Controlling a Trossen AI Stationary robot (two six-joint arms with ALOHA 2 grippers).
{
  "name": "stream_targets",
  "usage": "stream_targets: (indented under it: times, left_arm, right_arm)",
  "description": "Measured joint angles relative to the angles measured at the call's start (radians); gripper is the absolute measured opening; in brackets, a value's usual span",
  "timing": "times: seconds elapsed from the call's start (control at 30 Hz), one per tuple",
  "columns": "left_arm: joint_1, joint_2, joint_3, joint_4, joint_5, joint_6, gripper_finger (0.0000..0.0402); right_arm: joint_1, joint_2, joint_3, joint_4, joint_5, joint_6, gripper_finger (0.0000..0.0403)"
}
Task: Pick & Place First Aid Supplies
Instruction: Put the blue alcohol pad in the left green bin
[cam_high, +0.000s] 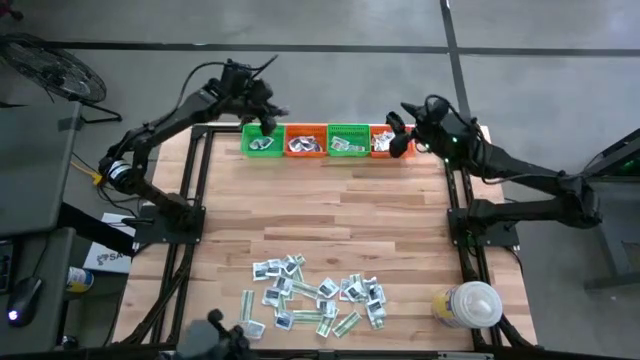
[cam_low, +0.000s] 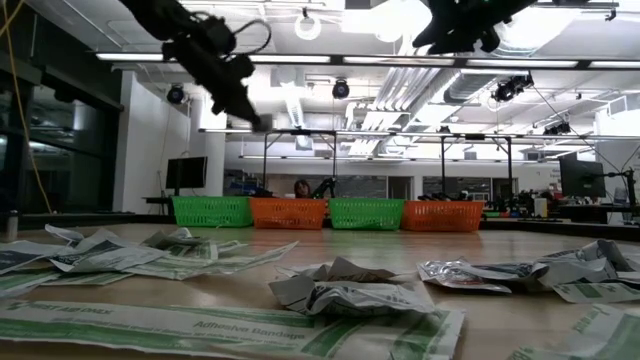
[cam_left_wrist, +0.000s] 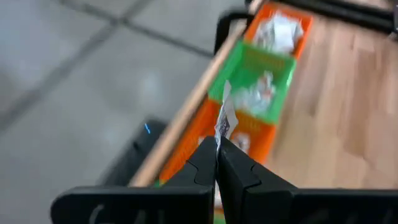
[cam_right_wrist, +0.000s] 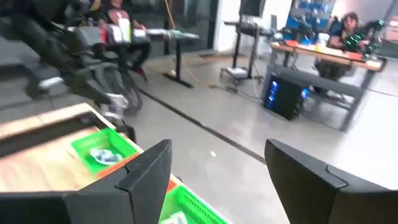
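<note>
Row of four baskets, perforated plastic, rectangular, alternating green and orange, along the far edge of a pale wood-plank counter, each holding crumpled packets. Landmark: leftmost green basket.

Left end effector directly above the leftmost green basket, dark fingers pressed together, pinching a thin crinkled white packet by one edge; packet upright between the fingertips in the left wrist view, printed with small dark marks.

Right end effector at the opposite end of the row from the leftmost green basket, over the last orange basket; matte black angular fingers spread wide, nothing between them.

First aid supplies in a loose heap on the counter, well apart from the leftmost green basket, toward the near edge: small flat square packets, white and grey, wrinkled and foil-like, mixed with narrow pale-green strips. In the low view, a long flat strip with green lettering nearest the lens, crumpled glossy wrappers behind it.

White round lidded container with a yellow label, at the near corner diagonally farthest from the leftmost green basket.

Beyond the row, polished grey concrete floor; person seated at a desk in the room behind.
</note>
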Motion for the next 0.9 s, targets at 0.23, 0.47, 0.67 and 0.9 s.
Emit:
stream_targets:
  times: [0.23, 0.47, 0.67, 0.9]
  left_arm:
    - [0.141, 0.063, 0.000, -0.146, 0.098, 0.014, 0.0000]
    - [0.185, 0.184, 0.000, -0.262, 0.180, 0.071, 0.0000]
    - [0.183, 0.262, 0.000, -0.299, 0.099, 0.110, 0.0000]
    - [0.183, 0.315, 0.000, -0.293, 0.088, 0.105, 0.0004]
  right_arm:
    - [-0.070, 0.104, 0.082, -0.033, -0.001, 0.003, 0.0252]
    - [-0.121, 0.180, 0.110, -0.026, -0.042, 0.022, 0.0252]
    - [-0.154, 0.190, 0.115, -0.011, -0.042, 0.054, 0.0252]
    - [-0.185, 0.190, 0.115, -0.004, -0.080, 0.054, 0.0252]
